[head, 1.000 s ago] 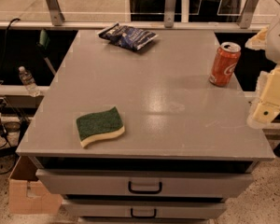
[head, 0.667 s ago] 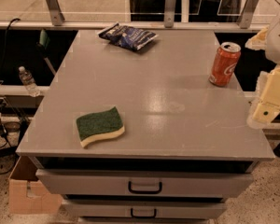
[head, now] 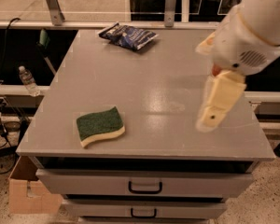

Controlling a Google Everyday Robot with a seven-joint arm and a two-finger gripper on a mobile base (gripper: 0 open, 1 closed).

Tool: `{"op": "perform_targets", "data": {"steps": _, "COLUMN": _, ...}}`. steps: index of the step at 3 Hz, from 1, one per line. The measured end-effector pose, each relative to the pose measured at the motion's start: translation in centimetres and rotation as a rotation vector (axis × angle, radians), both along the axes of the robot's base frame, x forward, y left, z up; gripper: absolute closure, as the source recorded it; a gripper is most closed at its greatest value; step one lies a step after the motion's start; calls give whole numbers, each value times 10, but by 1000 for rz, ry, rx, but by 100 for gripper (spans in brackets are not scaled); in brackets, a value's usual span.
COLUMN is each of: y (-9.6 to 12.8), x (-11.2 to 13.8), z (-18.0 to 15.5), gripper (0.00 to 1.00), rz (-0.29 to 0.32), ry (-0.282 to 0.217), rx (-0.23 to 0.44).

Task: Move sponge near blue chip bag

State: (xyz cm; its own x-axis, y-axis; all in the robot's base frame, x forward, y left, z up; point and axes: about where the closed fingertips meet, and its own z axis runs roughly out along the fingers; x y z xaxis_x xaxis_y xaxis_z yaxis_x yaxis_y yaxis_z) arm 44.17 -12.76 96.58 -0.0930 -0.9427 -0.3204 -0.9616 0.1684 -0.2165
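Over on the left, down beside the table point(head: 144, 78), a water bottle point(head: 28, 80) stands on a ledge and a cardboard box point(head: 22, 190) sits on the floor. Up on the grey top, the sponge point(head: 100, 126) lies flat near the front left corner, green side up, close to the front edge and touching nothing. Further along, right at the back, the blue chip bag point(head: 127, 35) lies crumpled, well apart from the sponge. Off to the right the gripper point(head: 206, 85) hangs above the right half of the table, its pale fingers point(head: 219, 99) apart with nothing between them, well away from the sponge. A small red-orange patch point(head: 216, 70) peeps from behind the wrist; it is the red soda can.

From where I stand nothing is picked up yet, so the whole job lies ahead. My worry is the sponge's place by the edge: a descent landing slightly off could nudge it over the front lip, and soft foam may squash and slip from a shallow pinch. The carry matters too: a low pass or late release could shove the light bag off the far side, and the swing across may clip the can behind the wrist
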Motion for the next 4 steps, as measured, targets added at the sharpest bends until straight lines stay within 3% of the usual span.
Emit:
{"op": "perform_targets", "data": {"steps": 1, "y": 87, "x": 11, "z": -29, "gripper": 0, "rz": 140, "ry": 19, "rx": 77}}
{"op": "perform_targets", "data": {"steps": 2, "y": 152, "x": 28, "z": -56, "gripper": 0, "rz": 230, "ry": 32, "rx": 122}}
{"op": "perform_targets", "data": {"steps": 3, "y": 197, "x": 42, "z": -82, "gripper": 0, "rz": 279, "ry": 68, "rx": 152}}
{"op": "perform_targets", "data": {"steps": 4, "y": 216, "x": 38, "z": -108, "gripper": 0, "rz": 301, "ry": 119, "rx": 156}}
